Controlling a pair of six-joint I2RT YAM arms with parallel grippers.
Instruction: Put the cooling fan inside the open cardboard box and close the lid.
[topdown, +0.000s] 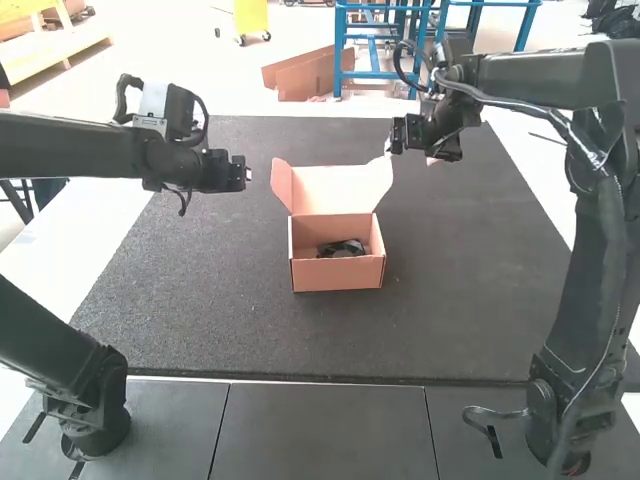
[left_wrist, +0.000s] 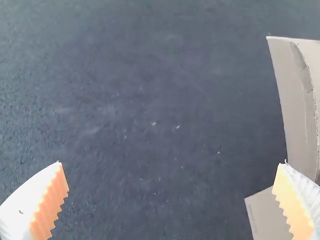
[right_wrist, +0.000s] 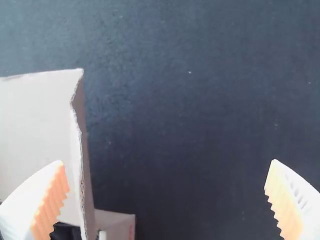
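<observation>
Left gripper and right gripper both spread wide, flanking your box lid; fan inside box.

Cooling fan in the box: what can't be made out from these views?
- cooling fan, high view: a small dark shape; the front wall of the cardboard box hides its lower part, so how it sits is unclear.
- lid, left wrist view: cut off by the picture's edge.
- box inside, right wrist view: mostly cut off by the picture's bottom edge.
</observation>
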